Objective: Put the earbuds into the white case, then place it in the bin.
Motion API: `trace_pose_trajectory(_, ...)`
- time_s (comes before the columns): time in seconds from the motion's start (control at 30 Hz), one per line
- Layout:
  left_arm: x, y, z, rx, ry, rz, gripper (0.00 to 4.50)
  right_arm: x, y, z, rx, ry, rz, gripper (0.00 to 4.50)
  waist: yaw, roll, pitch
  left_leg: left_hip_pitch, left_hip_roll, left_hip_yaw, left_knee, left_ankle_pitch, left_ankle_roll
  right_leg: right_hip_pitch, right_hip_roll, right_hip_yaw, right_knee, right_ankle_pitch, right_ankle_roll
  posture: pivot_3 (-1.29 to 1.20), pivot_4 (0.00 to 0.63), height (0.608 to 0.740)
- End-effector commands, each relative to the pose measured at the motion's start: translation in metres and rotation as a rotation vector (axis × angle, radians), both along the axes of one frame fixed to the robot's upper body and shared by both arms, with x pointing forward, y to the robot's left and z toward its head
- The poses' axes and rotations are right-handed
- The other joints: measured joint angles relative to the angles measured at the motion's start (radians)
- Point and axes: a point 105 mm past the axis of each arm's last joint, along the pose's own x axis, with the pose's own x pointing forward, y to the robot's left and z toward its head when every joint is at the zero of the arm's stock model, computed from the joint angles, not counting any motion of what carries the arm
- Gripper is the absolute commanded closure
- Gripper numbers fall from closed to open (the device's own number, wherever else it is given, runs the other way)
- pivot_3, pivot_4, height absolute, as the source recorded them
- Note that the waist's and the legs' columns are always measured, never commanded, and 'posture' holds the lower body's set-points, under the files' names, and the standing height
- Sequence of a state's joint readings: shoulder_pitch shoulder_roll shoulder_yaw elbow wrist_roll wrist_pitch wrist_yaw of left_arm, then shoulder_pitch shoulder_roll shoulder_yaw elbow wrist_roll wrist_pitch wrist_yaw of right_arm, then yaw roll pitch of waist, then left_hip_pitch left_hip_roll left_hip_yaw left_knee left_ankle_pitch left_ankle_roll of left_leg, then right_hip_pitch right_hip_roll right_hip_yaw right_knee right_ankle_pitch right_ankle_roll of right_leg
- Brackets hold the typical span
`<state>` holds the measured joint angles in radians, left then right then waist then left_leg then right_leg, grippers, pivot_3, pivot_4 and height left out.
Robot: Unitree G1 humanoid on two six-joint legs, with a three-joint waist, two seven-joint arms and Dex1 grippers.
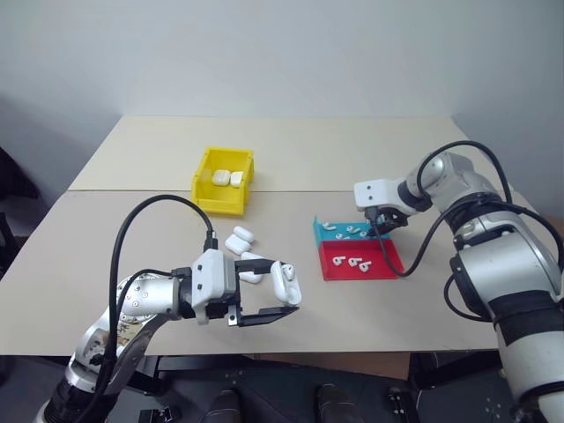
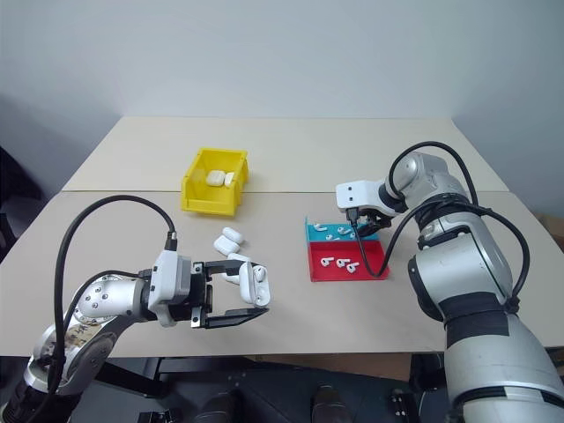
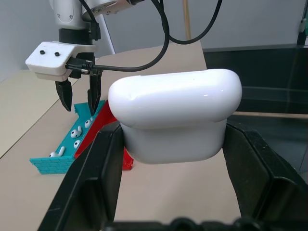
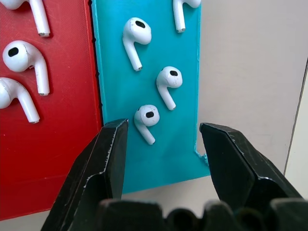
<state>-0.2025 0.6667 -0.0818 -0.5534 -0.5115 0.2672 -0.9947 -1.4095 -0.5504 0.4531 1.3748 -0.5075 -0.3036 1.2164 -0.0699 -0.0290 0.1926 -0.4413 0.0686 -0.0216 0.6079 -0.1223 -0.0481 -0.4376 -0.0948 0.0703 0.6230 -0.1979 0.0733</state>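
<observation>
Head pair looks down over the table (image 1: 291,159) (same scene); wrist cameras close

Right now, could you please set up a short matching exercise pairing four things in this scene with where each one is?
Things:
1. white case
2. right gripper
3. bin
4. earbuds

Places:
A. lying on the red-and-teal tray
B. held in the left gripper
C. open above the tray's teal half
D. on the table, with two cases inside

Pairs: 1-B, 2-C, 3-D, 4-A
</observation>
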Motion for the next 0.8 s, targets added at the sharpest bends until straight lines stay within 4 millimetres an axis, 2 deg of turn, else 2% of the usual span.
trace_pose_trajectory(0.03,-0.004,-0.001,0.008,0.005,-0.054,-0.018,1.68,0.001,0.000,0.005,0.015,-0.023,0.011,1.64,0.000,0.000,0.000,0.000,0.000,0.000,0.000,0.000,0.000,0.000,0.000,0.000,0.000,0.000,0.000,0.00,0.150,0.740)
trace_pose_trajectory(0.47,-0.003,0.001,0.007,0.019,-0.063,-0.016,1.68,-0.009,-0.001,0.000,0.014,0.053,0.055,1.64,-0.001,0.000,0.000,0.001,0.000,-0.002,0.000,0.001,0.000,0.000,0.001,0.000,0.003,0.000,-0.001,0.00,0.150,0.740)
trace_pose_trajectory(0.8,0.000,0.001,0.007,0.028,-0.070,-0.017,1.68,-0.010,-0.005,-0.005,0.014,0.091,0.012,1.64,-0.001,0.000,0.000,0.001,0.000,-0.002,0.000,0.001,0.000,0.000,0.002,0.000,0.003,0.000,-0.001,0.00,0.150,0.740)
